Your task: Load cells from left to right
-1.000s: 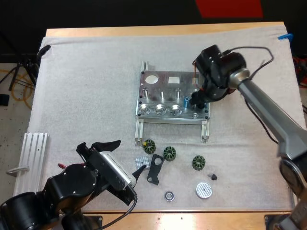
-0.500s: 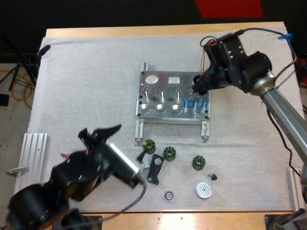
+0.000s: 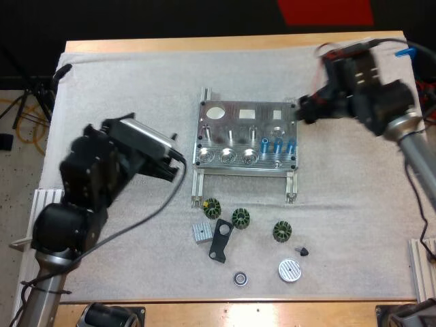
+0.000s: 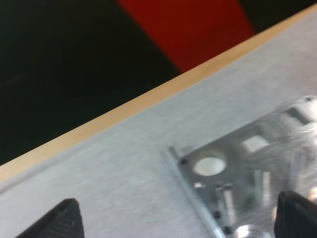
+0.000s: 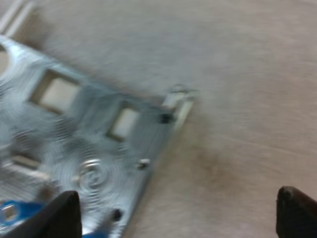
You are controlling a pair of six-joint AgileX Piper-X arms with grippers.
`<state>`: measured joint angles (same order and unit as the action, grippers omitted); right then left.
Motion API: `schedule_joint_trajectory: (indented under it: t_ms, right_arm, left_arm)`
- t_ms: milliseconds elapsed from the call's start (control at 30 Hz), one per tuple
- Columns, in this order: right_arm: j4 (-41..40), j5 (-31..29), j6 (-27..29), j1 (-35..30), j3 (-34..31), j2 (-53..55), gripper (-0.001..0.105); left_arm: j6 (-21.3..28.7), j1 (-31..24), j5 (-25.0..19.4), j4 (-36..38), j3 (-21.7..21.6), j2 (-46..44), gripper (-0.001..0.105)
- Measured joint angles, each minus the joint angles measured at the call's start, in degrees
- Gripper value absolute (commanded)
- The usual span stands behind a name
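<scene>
Seen from above, a metal fixture (image 3: pixel 246 136) sits in the middle of a white mat (image 3: pixel 122 88) on a wooden table (image 3: pixel 231 43). Three blue cells (image 3: pixel 278 144) stand upright, side by side, in the fixture's near right part. Their long axes point straight up.

The right jaws hang just off the fixture's far right corner, apart, with nothing between them. From there the cells lie a little toward me and to the left, so the right arm (image 3: pixel 381 109) is the nearer one. The left jaws hover just beside the fixture's left edge, also apart and empty. For them the cells sit across the whole plate.

I judge any reach for a cell should come straight down from above, with the jaws closing across its round side.

In front of the fixture, small parts lie loose on the mat: toothed rings (image 3: pixel 240 218), a black bracket (image 3: pixel 219 240) and a round cap (image 3: pixel 289 270). A ribbed rail (image 3: pixel 48 218) lies at the table's left edge.
</scene>
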<state>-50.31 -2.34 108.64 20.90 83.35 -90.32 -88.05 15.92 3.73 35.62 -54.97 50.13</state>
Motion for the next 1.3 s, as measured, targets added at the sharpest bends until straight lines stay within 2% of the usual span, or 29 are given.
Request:
schedule_joint_trajectory:
  t_ms: [133, 300, 433, 733, 1133, 1300]
  right_arm:
    - [0.06, -0.11, 0.00, -5.25, 0.00, 2.02, 0.077]
    - [0.53, 0.12, 0.00, -10.10, -0.53, 5.80, 0.077]
    - [1.30, 0.76, 0.00, -14.18, -3.72, 12.03, 0.077]
    - [1.41, 0.73, 0.62, -22.27, -12.57, 28.23, 0.077]
    - [1.38, 1.26, 0.46, -22.39, -27.01, 52.95, 0.077]
    - [1.31, 1.26, 0.46, -22.39, -33.10, 62.74, 0.077]
  left_arm:
    - [3.10, -5.85, 1.99, -0.19, 0.00, 0.06, 0.076]
    - [3.24, -11.29, 2.31, 0.47, 0.00, 0.06, 0.076]
    - [3.24, -14.39, 2.57, 1.87, 0.00, 0.06, 0.076]
    - [3.24, -14.66, 3.00, 7.71, 0.00, -8.18, 0.076]
    - [3.24, -14.66, 3.46, 20.01, 0.00, -29.78, 0.076]
    - [3.24, -14.66, 5.39, 24.05, 0.00, -38.17, 0.076]
